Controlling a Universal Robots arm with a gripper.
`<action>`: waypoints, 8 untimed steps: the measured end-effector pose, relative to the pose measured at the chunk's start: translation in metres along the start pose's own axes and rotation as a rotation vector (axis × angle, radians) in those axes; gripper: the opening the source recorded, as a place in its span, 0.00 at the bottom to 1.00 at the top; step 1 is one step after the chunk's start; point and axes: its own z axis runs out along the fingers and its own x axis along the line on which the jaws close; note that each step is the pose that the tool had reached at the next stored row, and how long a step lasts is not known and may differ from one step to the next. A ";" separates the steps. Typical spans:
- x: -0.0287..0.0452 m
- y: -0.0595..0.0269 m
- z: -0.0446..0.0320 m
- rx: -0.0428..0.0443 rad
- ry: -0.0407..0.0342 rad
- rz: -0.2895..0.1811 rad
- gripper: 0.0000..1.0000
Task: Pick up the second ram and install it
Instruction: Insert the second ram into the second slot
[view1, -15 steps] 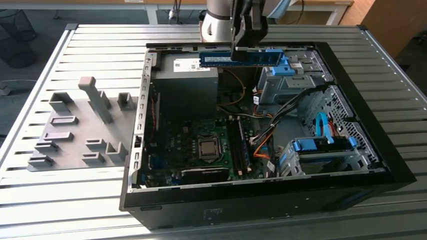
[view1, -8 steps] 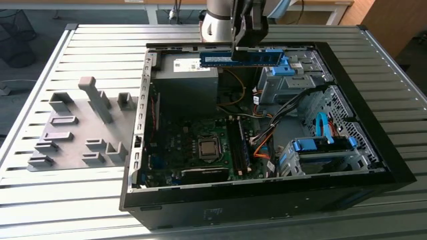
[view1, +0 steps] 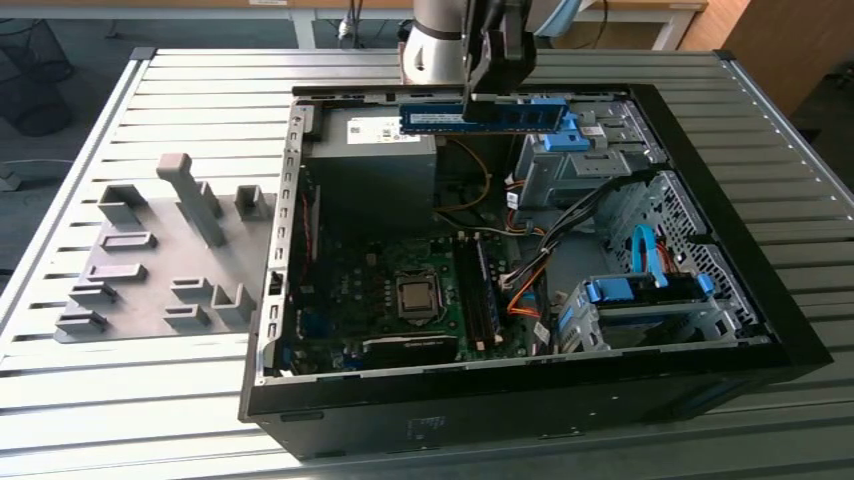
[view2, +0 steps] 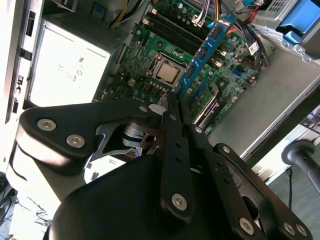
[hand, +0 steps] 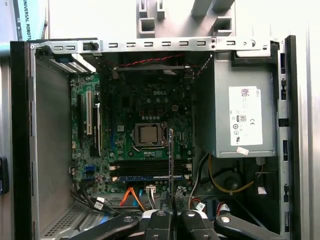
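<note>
Exterior view first: the gripper (view1: 483, 98) hangs from the arm over the far end of the open computer case (view1: 534, 385), its fingers clamped on the second ram (view1: 447, 118). The stick is held level and edge-down, well above the parts below. It sits over the far edge of the grey power box (view1: 367, 175), and one end reaches a blue bracket (view1: 567, 128) on the drive cage.

In the second wrist view the black fingers (view2: 175, 145) pinch the stick near its middle, and one end juts out over the green main board (view2: 135, 75). In the first wrist view the stick (hand: 171, 160) shows edge-on as a thin line rising from the gripper (hand: 172, 216).

Down inside, the processor (view1: 416, 297) sits at the middle of the board with the long memory slots (view1: 477, 290) just beside it. In the first wrist view a bluish strip (hand: 145, 177) lies along one slot. Orange and black cables (view1: 523, 300) crowd the slots' other side, and beyond them stands a second blue bracket (view1: 627, 290).

Grey blocks (view1: 187, 195) stand on the slatted table (view1: 160, 400) at the exterior view's left.
</note>
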 end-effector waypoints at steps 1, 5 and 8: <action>0.0000 0.0000 0.0000 0.0001 0.0002 0.005 0.14; 0.0000 0.0000 0.0003 0.0008 0.0033 0.053 0.14; 0.0000 0.0000 0.0006 0.0015 0.0059 0.100 0.14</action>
